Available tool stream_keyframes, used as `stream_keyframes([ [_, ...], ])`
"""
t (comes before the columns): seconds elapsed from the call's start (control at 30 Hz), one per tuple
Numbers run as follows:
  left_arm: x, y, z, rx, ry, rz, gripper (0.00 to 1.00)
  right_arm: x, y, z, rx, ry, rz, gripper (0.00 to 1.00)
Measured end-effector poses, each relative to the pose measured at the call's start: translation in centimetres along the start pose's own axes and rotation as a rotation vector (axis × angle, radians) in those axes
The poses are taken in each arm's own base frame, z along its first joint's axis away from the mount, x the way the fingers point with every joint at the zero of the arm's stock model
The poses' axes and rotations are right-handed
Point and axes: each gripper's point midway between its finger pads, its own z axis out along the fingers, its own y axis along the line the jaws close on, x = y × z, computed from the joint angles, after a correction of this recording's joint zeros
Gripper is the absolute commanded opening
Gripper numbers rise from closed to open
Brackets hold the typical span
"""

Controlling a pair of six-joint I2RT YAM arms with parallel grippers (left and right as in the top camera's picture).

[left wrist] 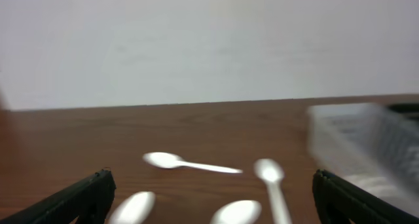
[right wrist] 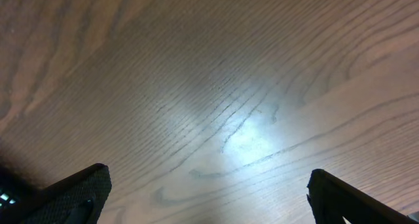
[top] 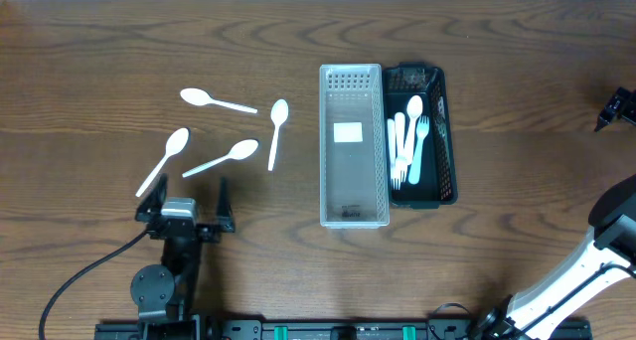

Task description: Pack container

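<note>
Left pincer (top: 186, 195) stands wide open, gripping nothing; right pincer (top: 616, 107), far right, is spread too. White container (top: 351, 146) sits mid-tabletop (top: 517, 42), touching a black tray (top: 446, 131) of forks (top: 413, 131); four spoons (top: 231, 154) lie left.

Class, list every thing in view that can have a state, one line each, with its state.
White basket: upright, no cutlery inside.
Black basket: upright, holds white forks.
Four spoons: loose on table, unpacked.
Left gripper: open, empty.
Right gripper: open, empty.
</note>
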Motion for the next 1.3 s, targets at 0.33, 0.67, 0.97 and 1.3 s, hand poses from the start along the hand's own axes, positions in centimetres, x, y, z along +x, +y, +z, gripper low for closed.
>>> stream_keyframes([
  [0.33,-6.2,-1.6,0.6,0.086,0.078,-0.097,0.98,0.0,0.1,0.0,-0.003,-0.001,0.003,0.99],
  [0.67,-2.9,-3.6,4.8,0.206,0.842,-0.351,0.98,0.0,0.1,0.0,-0.006,0.000,0.003,0.99],
  [0.97,1.7,-1.9,5.8,0.122,1.286,-0.385,0.98,0.0,0.1,0.0,-0.006,-0.001,0.003,0.99],
  [1.3,8.0,2.1,7.0,0.181,1.439,0.014,0.98,-0.1,0.1,0.0,-0.006,-0.002,0.003,0.99],
])
